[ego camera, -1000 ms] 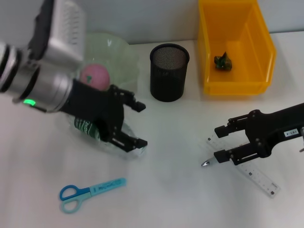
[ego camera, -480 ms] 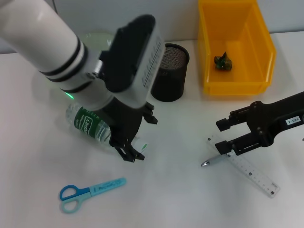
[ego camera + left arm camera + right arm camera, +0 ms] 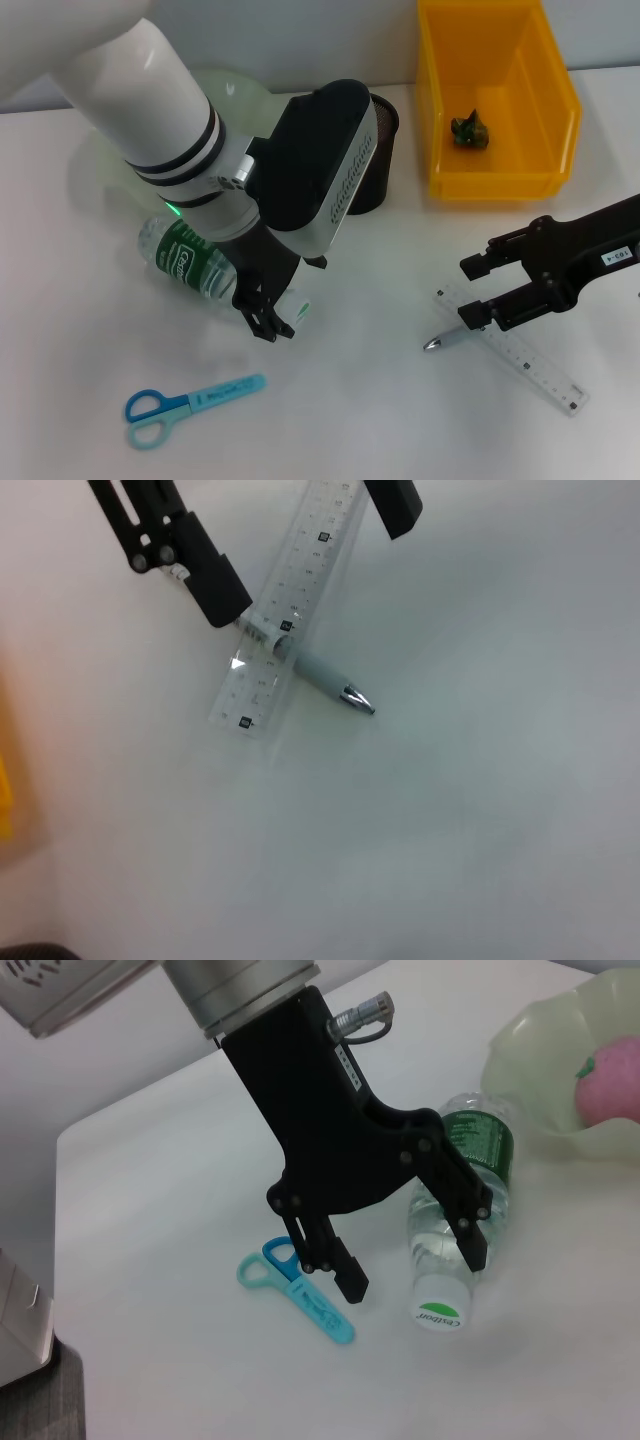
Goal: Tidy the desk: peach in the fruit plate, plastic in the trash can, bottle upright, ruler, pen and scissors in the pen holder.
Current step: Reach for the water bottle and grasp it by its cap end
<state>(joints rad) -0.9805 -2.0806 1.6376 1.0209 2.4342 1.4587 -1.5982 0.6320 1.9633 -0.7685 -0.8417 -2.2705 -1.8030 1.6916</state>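
The left hand [image 3: 268,318] hung released over the white counter [image 3: 360,400], its two dark fingers [image 3: 345,1282] spread apart; one finger hung above the neck of the bottle [image 3: 190,262] and the other hung clear above the counter, so nothing was grasped. The bottle lay on its side, its cap end [image 3: 441,1310] beside the fingers. The scissors [image 3: 190,402] lay near the hand on the counter. The peach [image 3: 612,1078] sat in the pale fruit plate [image 3: 540,1060] behind the bottle. The right hand [image 3: 478,296] was released too, its fingers apart above the pen [image 3: 452,337], which lay across the ruler [image 3: 520,355]. The pen holder [image 3: 375,165] and the yellow trash can [image 3: 495,95] stood at the back
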